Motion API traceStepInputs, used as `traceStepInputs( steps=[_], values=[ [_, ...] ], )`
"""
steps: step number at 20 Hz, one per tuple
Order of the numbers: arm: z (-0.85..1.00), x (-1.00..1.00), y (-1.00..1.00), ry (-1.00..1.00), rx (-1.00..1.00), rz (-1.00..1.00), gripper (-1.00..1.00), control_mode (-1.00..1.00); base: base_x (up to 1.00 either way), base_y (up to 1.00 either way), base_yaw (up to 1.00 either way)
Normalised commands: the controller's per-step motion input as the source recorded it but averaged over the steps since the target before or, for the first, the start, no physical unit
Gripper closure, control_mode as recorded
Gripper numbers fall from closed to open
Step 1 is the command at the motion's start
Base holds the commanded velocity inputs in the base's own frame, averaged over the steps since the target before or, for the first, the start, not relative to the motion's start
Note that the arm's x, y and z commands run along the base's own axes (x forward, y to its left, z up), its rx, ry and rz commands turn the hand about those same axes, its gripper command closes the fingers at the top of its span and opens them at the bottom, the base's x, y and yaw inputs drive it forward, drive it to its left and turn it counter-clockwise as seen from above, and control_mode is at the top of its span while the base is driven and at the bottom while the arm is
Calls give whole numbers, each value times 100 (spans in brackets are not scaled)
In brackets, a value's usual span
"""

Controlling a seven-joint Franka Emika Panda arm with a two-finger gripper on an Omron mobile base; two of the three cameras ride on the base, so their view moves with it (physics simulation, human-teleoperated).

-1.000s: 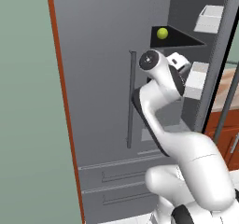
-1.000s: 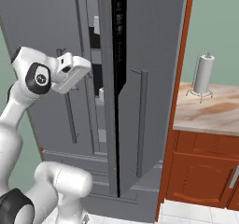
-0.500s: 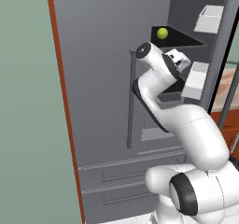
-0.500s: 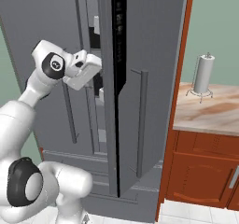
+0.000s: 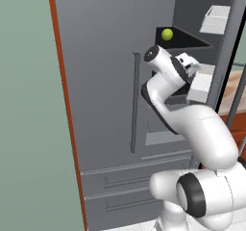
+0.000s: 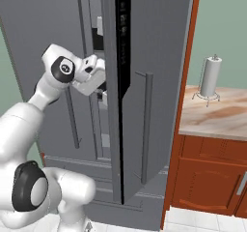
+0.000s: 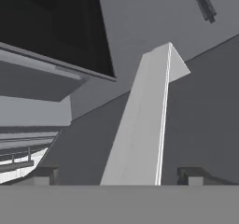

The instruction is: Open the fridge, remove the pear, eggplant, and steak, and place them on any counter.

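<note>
One door of the fridge (image 6: 159,57) stands ajar, and over the last second the arm has swung up and rolled its wrist toward the gap, so the gripper (image 7: 116,174) now reaches in past the edge of that open door; the base views have not shifted, so the base stayed put while only the arm moved. Both fingertips (image 7: 44,174) sit far apart with nothing between them, so the tool is open and empty, as it was a second ago. From the left base view the pear (image 5: 166,34) rests on a dark shelf inside the fridge, above and just beyond the wrist, untouched. Neither the eggplant nor the steak can be made out from here. Off to the right, the counter (image 6: 217,117) carries a paper towel roll (image 6: 210,76) and is well apart from the arm. My reading is that opening is still under way and the reach for the first item, probably the pear, has yet to begin, with all three items still to move.
</note>
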Motion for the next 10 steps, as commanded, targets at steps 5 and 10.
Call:
traceStepInputs(
  steps=[5, 10],
  values=[
    [-78, 5, -82, 0, -25, -16, -100, -100, 0, 0, 0],
    [-47, -16, -93, 0, -22, -17, -100, -100, 0, 0, 0]
  ],
)
